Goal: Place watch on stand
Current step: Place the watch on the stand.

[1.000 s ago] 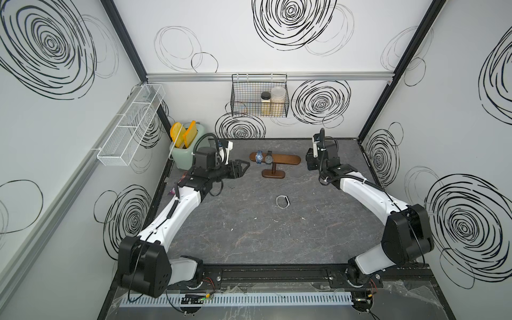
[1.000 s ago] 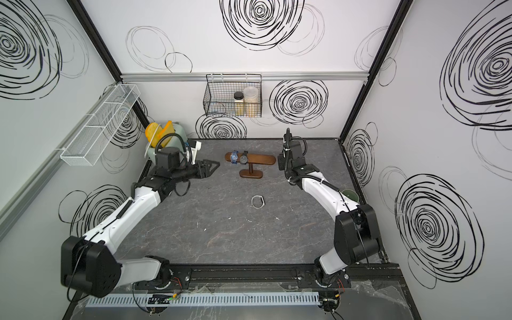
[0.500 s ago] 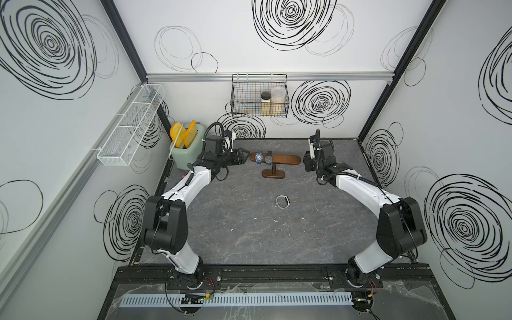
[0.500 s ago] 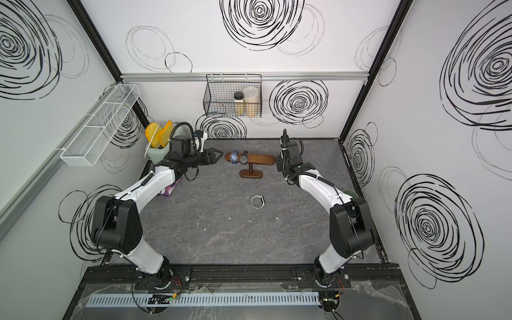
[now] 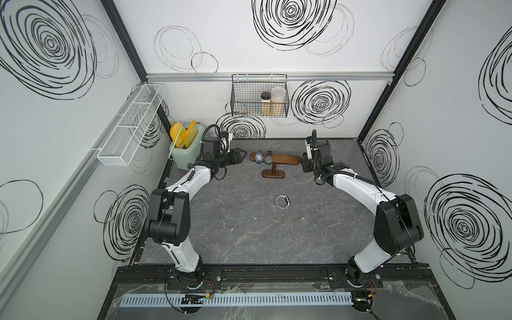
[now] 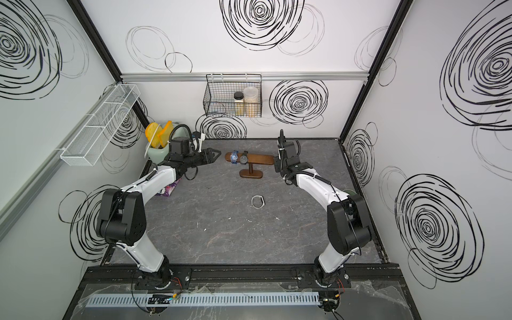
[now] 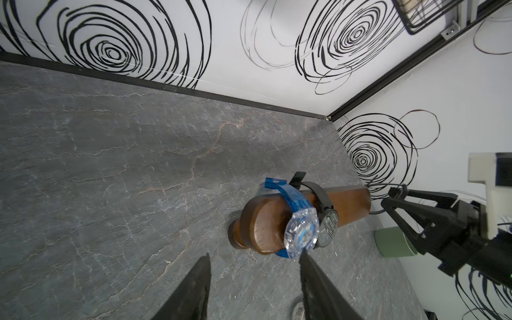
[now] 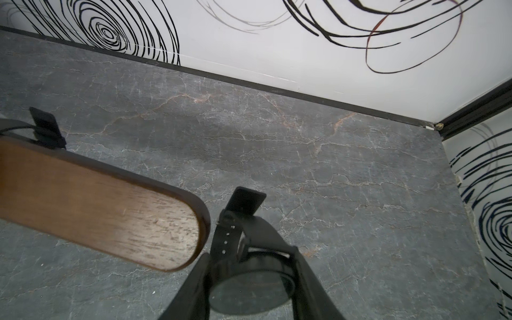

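Grey marbled tabletop is carrying the stand near the back wall, and the right gripper is pinching a black watch by its case just beside the bar's free end — the left gripper is hovering spread and empty. Light, floppy-strapped, the watch is probably handling best from that rigid case.

marbled tabletop carries the stand at twelve o'clock, a pale band near centre, a green toaster at ten.

The right wrist view cuts off the stand at its edge, post and base unseen
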Action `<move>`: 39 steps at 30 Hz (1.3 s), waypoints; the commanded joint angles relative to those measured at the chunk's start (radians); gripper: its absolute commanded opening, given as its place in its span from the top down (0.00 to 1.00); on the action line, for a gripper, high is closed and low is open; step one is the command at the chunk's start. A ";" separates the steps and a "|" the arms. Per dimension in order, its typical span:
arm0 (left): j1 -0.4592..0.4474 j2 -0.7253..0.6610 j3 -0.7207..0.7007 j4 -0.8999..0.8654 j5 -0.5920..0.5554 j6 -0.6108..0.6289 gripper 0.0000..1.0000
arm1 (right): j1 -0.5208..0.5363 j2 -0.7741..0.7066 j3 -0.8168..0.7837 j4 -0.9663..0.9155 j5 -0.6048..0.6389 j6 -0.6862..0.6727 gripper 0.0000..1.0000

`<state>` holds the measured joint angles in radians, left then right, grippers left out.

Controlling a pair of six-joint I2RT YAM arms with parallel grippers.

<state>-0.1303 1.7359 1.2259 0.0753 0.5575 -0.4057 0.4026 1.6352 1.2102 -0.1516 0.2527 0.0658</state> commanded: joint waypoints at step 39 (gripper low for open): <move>-0.043 0.059 0.053 -0.003 0.011 0.027 0.46 | 0.113 0.130 0.145 -0.046 0.022 -0.006 0.69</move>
<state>-0.1684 1.7847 1.2457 0.0551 0.5636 -0.3981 0.5007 1.7489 1.3190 -0.1764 0.2703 0.0624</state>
